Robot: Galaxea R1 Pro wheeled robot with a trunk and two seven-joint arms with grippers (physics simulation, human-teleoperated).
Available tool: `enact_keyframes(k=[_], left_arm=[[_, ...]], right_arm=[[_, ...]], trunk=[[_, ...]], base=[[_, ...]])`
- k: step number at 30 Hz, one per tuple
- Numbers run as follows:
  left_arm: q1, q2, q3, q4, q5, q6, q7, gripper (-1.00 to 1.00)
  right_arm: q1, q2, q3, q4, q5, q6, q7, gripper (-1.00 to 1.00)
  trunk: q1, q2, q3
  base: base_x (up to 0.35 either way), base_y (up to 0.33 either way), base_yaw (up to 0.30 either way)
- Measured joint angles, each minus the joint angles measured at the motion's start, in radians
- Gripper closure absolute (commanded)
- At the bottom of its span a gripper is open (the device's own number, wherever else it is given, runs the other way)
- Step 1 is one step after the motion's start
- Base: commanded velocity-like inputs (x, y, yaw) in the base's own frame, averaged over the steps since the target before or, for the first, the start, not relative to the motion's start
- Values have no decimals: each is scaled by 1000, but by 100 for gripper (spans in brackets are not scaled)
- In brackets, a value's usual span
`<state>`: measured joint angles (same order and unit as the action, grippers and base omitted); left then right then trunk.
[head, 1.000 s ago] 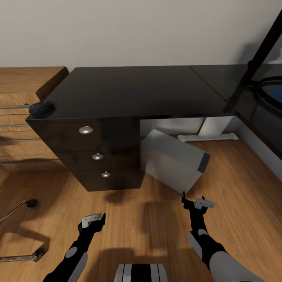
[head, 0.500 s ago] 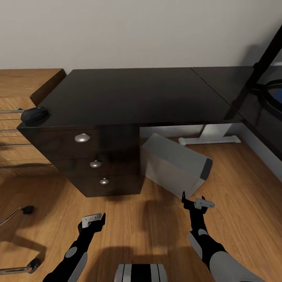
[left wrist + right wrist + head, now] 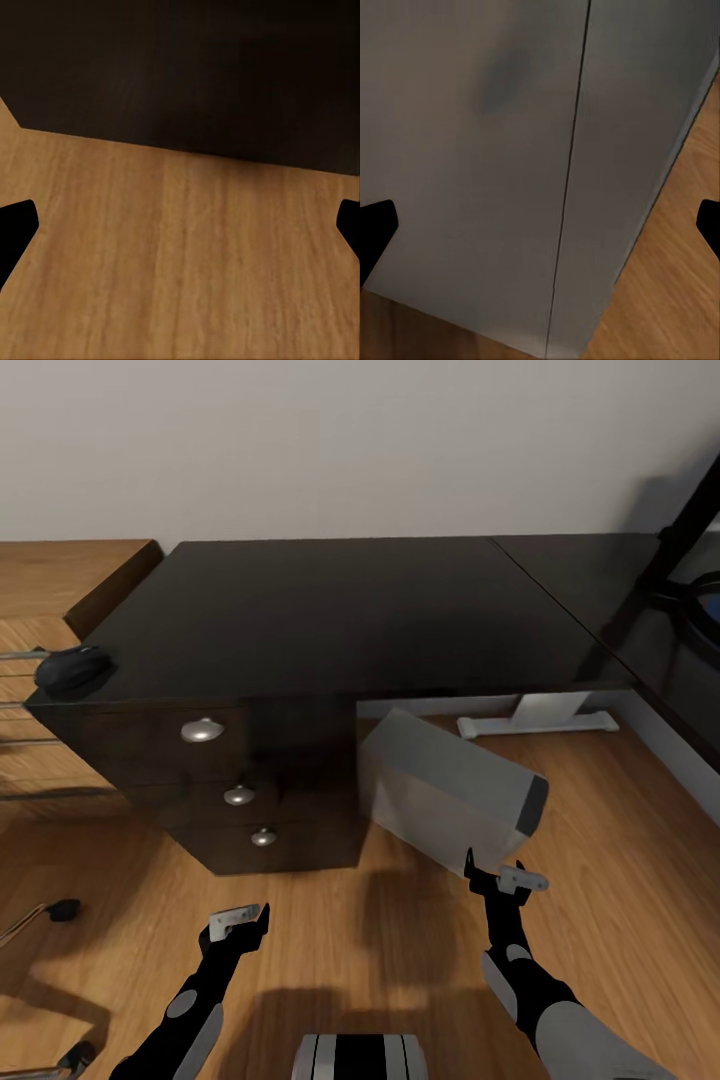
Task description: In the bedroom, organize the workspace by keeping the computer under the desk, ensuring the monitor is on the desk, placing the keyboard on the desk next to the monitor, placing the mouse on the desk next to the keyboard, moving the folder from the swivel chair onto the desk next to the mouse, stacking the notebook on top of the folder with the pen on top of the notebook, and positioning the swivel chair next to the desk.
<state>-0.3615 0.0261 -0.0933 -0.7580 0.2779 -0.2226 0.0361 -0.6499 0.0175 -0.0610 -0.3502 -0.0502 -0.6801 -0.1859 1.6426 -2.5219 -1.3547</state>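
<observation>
The black desk [image 3: 350, 615] stands ahead, with three drawers [image 3: 202, 730] on its left side. A small dark mouse [image 3: 72, 670] lies at the desk's left edge. The light grey computer [image 3: 450, 790] leans tilted on the floor, half under the desk. My right gripper [image 3: 505, 880] is open just in front of the computer's case [image 3: 510, 150]. My left gripper [image 3: 238, 923] is open above the wood floor [image 3: 180, 262], facing the drawer block. The monitor's black stand [image 3: 685, 545] shows at the desk's far right. Chrome legs of the swivel chair [image 3: 45, 912] reach in at lower left.
A brown wooden top [image 3: 90, 575] adjoins the desk on the left, with chrome rods [image 3: 20, 705] below it. The desk's white pedestal foot [image 3: 540, 720] lies behind the computer. A grey wall [image 3: 350, 440] runs behind the desk.
The whole view has shifted: the desk and computer lie lower and nearer in the picture, so the camera has moved closer. Both arms hold the same pose, grippers still open.
</observation>
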Motion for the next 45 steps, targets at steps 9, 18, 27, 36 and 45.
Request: enact_keyframes(k=[9, 18, 27, 36, 45], left_arm=[[0, 0, 0, 0, 1, 1, 0, -100], [0, -1, 0, 0, 1, 2, 0, -100], [0, -1, 0, -1, 2, 3, 1, -100], [0, -4, -1, -1, 2, 4, 1, -100], [0, -5, 1, -2, 4, 6, 2, -100]], right_arm=[[0, -4, -1, 0, 0, 0, 0, -100], [0, -4, -1, 0, -1, 0, 0, -100], [0, -4, -1, 0, -1, 0, 0, -100], [0, -9, -1, 0, -1, 0, -1, -100], [0, -10, 1, 1, 0, 1, -1, -100]], trunk=[[0, 0, 0], [0, 0, 0], [0, 0, 0], [0, 0, 0], [0, 0, 0]], base=[[35, 0, 0], [4, 0, 0], [0, 0, 0], [0, -113, 0], [0, -49, 0]])
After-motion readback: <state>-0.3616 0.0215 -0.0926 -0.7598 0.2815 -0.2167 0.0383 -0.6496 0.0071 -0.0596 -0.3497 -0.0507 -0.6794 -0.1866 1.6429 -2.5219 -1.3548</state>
